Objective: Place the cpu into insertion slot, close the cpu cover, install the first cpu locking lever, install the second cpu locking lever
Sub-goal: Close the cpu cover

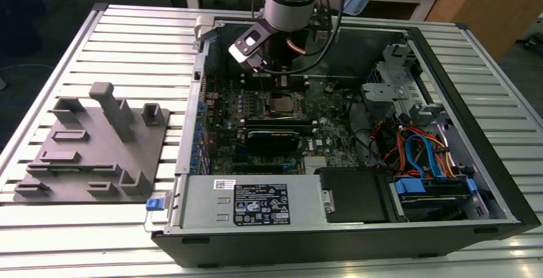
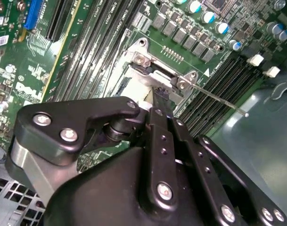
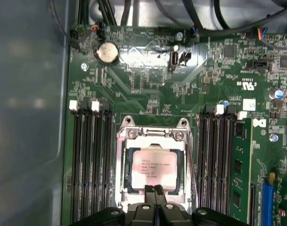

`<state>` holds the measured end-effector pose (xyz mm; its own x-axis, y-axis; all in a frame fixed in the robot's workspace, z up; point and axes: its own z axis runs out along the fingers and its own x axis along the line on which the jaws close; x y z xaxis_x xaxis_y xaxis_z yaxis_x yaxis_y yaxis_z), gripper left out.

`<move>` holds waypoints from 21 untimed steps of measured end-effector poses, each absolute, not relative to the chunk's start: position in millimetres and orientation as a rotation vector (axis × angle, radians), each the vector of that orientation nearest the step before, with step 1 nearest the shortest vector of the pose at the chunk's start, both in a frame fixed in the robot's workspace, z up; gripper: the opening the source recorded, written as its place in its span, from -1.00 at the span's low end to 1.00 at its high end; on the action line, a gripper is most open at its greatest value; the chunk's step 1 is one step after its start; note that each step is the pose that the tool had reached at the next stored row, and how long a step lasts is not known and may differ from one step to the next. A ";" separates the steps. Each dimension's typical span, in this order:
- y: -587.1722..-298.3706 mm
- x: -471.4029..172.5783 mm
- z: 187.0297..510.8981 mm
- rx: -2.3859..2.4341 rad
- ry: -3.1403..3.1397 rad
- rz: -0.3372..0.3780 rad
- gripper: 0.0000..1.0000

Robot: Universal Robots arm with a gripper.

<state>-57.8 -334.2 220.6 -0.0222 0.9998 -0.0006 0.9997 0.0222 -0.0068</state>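
At the exterior view's left a grey fixture rests on the table. Toward the middle, inside the computer case, the cpu, a dull silver square with faint print, lies flat in the insertion slot, framed by the cpu cover, which looks lowered. The gripper, pinched narrow and holding nothing, sits at the cover's edge. A thin locking lever stands free. I judge the unclamped cover could lift, or the fingertips could skid onto the chip. Cables lie at the exterior view's right.

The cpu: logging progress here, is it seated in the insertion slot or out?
In: the first wrist view shows the cpu lying flat inside the insertion slot, printed face up.
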 end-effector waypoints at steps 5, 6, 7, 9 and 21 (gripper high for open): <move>-334.4 -58.8 213.9 -2.192 -2.242 0.012 -0.79; -334.4 -59.6 212.9 -2.191 -2.242 0.011 -0.79; -334.4 -60.6 211.9 -2.191 -2.242 0.011 -0.79; -334.4 -62.5 210.2 -2.191 -2.242 0.011 -0.79; -334.5 -64.4 199.0 -2.190 -2.242 0.010 -0.79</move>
